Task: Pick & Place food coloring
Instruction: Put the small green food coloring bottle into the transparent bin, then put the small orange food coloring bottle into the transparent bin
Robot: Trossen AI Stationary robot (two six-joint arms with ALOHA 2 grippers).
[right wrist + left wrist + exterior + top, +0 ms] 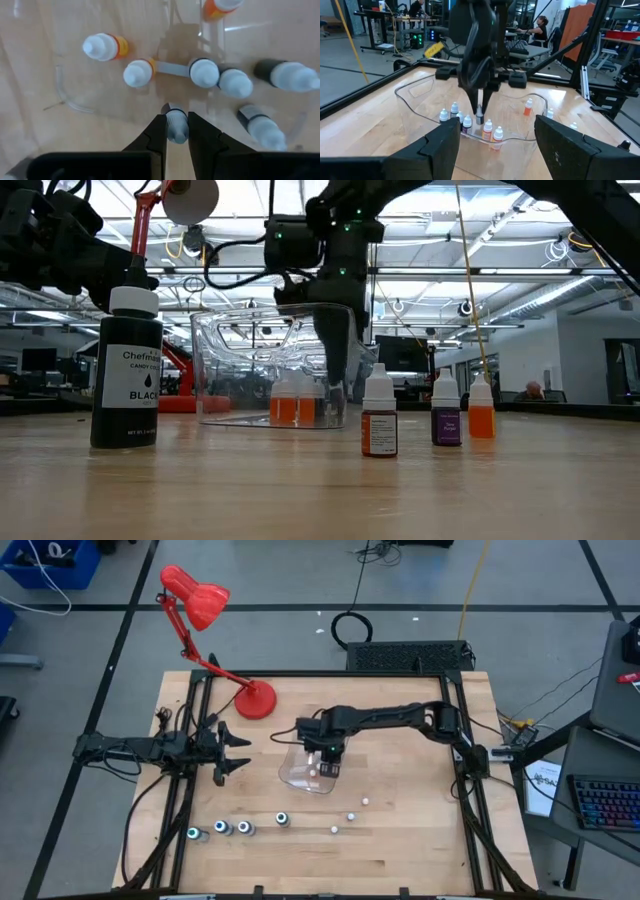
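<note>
Surface: pale wooden table (400, 840) ringed by a dark metal frame, with a red desk lamp (205, 602) based at the far side.
Room: grey floor with black tape lines and cables; the low view shows a wide hall with ceiling lights, and a person sits at a far desk in the left wrist view.
Tub: clear plastic tub (290, 768) near the table's middle, holding several small white-topped bottles, some orange-tinted.
Loose bottles: a row along the near side, with four dark teal-topped bottles (220, 829) toward the left and three tiny white-topped ones (351, 816) to their right.
Hard to make out: from above the tub's contents sit under the right gripper; only the "BLACK" label on the nearest dark bottle (126, 370) is legible.
Right arm: stretched across from the right, wrist pointing down into the tub.
Right gripper (176, 131): fingers pressed against a small white-capped bottle (176, 125), pinching it upright over the tub floor.
Left arm: waiting at the left edge, left gripper (232, 750) with fingers spread, aimed toward the tub.
</note>
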